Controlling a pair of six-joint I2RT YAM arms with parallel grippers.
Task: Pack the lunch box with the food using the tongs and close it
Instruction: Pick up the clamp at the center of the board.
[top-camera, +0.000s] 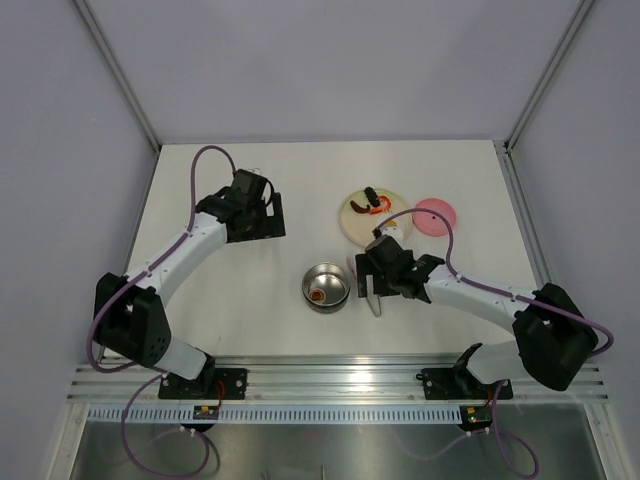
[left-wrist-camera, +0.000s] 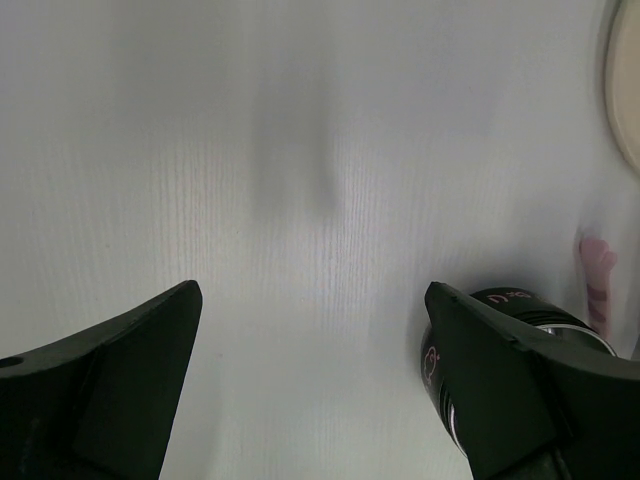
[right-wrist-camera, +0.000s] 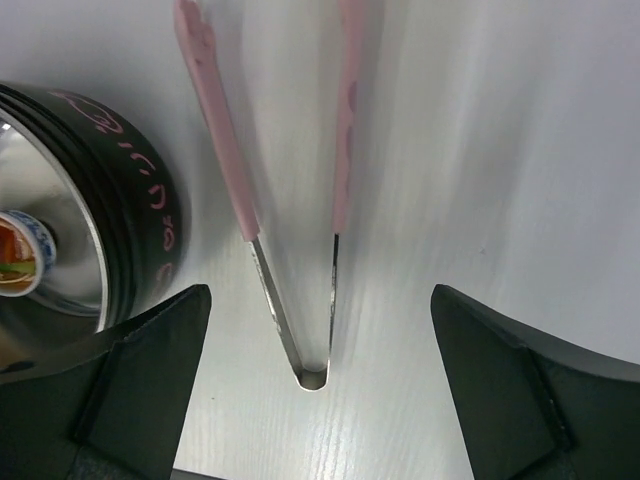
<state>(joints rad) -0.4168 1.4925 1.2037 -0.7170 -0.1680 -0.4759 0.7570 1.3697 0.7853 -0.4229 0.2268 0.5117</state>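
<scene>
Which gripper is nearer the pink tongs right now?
Right. The right gripper hangs directly over the tongs, open jaws on either side of them; the left gripper is far off to the left, beyond the lunch box.

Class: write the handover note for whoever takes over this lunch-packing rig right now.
Left gripper: open, empty, over the table.
Right gripper: open, straddling the thin pale pink tongs, which lie ungripped on the table beside the small round shiny steel bowl.
Done: one toy food piece is in the bowl.
Wide cream plate: more toy food on it.
Round pink lid: off, right of the plate.
Left: grasp tongs, move the remaining food, fit the lid.
</scene>
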